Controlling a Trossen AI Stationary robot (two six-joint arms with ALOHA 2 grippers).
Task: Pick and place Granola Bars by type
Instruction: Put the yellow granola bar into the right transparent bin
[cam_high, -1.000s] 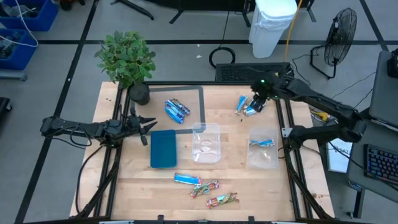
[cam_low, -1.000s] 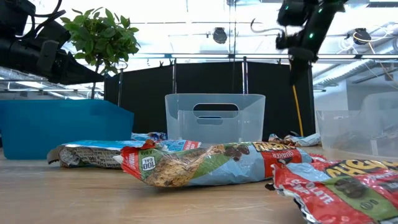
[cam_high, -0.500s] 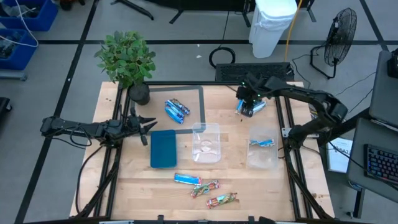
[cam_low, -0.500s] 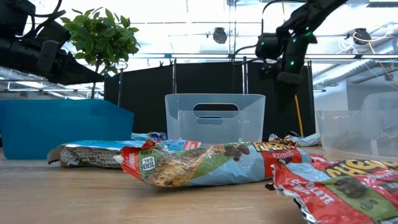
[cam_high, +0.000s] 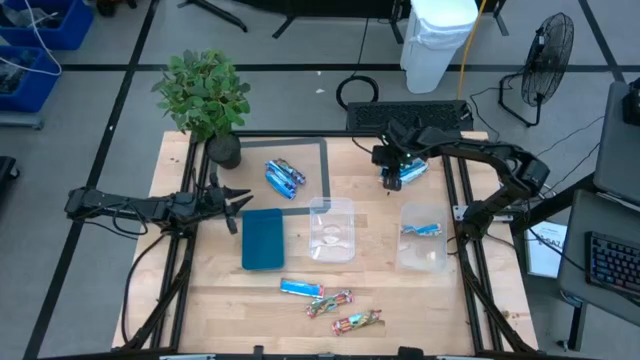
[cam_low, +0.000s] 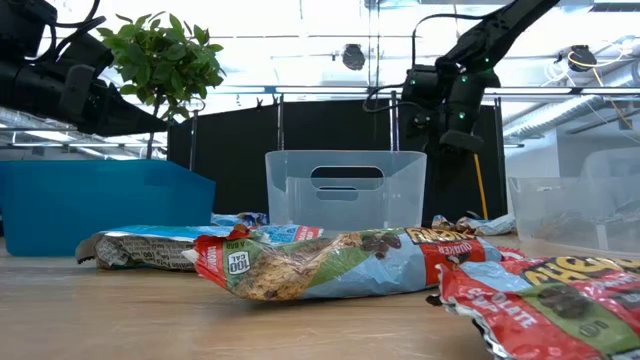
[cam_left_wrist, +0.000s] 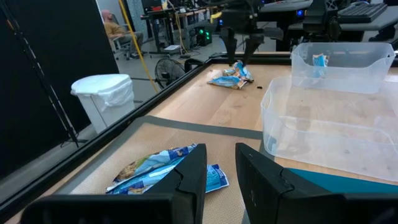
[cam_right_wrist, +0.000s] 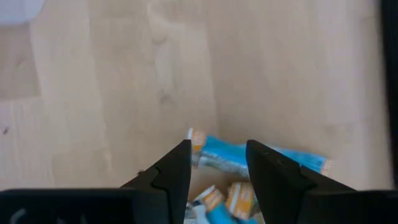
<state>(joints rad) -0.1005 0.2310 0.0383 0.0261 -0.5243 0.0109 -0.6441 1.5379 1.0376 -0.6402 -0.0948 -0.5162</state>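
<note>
**High view: right gripper poised over the far pile of light-blue bars**

High view puts the clear tub (cam_high: 331, 229) at the middle of the table, so I place everything from it. Beyond the tub and to its right lies a small heap of light blue-and-white granola bars (cam_high: 405, 171), and the right gripper (cam_high: 391, 170) hangs directly over that heap. Its wrist camera shows the two dark fingers (cam_right_wrist: 171, 171) spread apart with nothing between them, straddling one light-blue bar (cam_right_wrist: 249, 157) on the bare wood.

Left of the tub sits the teal tray (cam_high: 263, 238), and beyond that a cluster of darker blue bars (cam_high: 283, 177). Nearer than the tub lie one more blue bar (cam_high: 299, 288) and two red/green bars (cam_high: 343, 309). Right of the tub, a second clear tub (cam_high: 423, 238) already holds a light-blue bar (cam_high: 421, 229).

The left gripper (cam_high: 229, 203) waits left of the tray, fingers slightly parted and empty.

These bars look light, with thin, crinkly, glossy wrappers, so I would expect them to slide or crumple under a pinch. A grip across the narrow middle of a single bar seems safest, since the heap is loose and a neighbour could come up with it.
</note>
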